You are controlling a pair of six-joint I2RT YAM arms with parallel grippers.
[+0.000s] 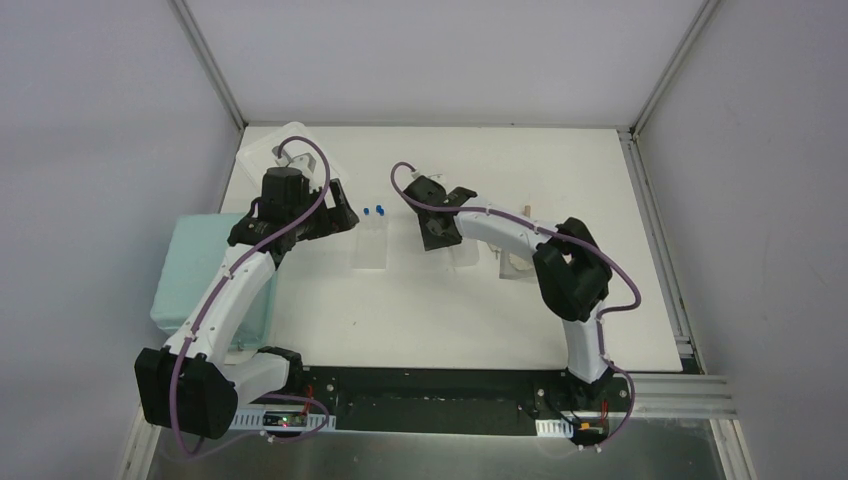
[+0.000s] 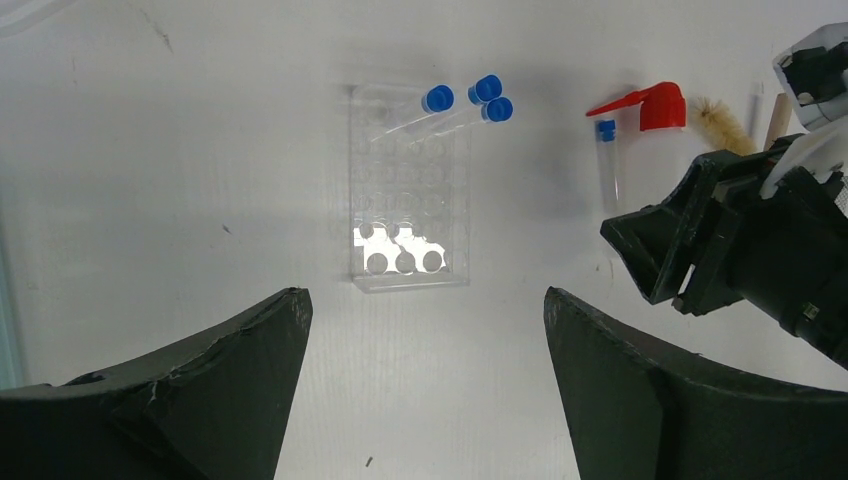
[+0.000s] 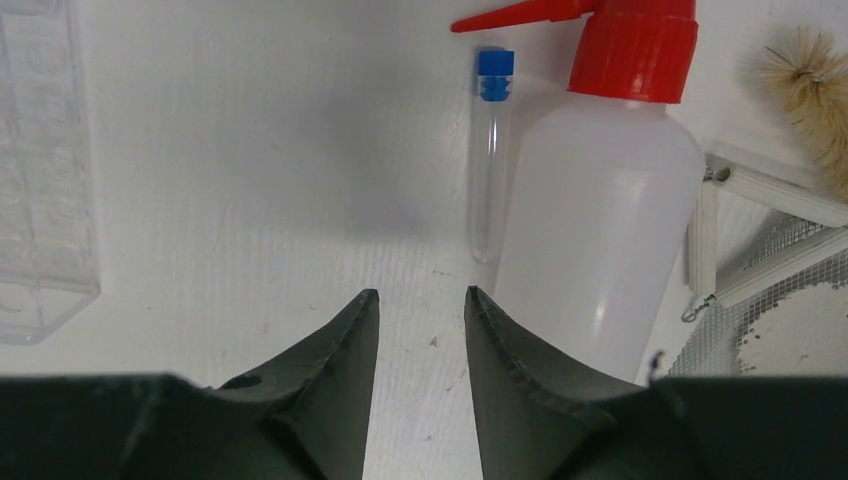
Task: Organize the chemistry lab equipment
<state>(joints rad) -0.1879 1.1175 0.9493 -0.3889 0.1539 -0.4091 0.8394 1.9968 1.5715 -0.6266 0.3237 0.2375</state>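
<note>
The right gripper (image 3: 420,300) hung low over the table with its jaws only narrowly parted and nothing between them, aimed at the bare patch just below the loose blue-capped tube (image 3: 490,160) at the upper middle of the right wrist view. That tube lay flat, hard against the left flank of the white squeeze bottle (image 3: 590,230), which also lay on its side with its red spout (image 3: 520,12) pointing to the upper left. This crowding looked like the main hazard: with so little room on the bottle's side, a descending finger would probably land on the bottle, or nudge the round, slick tube so that it rolled off. The jaws still seemed wide enough to straddle it as they stood. The left gripper (image 2: 425,300) was spread wide and empty, below the clear tube rack (image 2: 410,200) in its own view, where three capped tubes (image 2: 437,98) leaned at the rack's upper end. In the top view the two grippers sat near each other either side of the rack, so a careless reach could knock arm against arm or shove the light rack and spill those tubes
</note>
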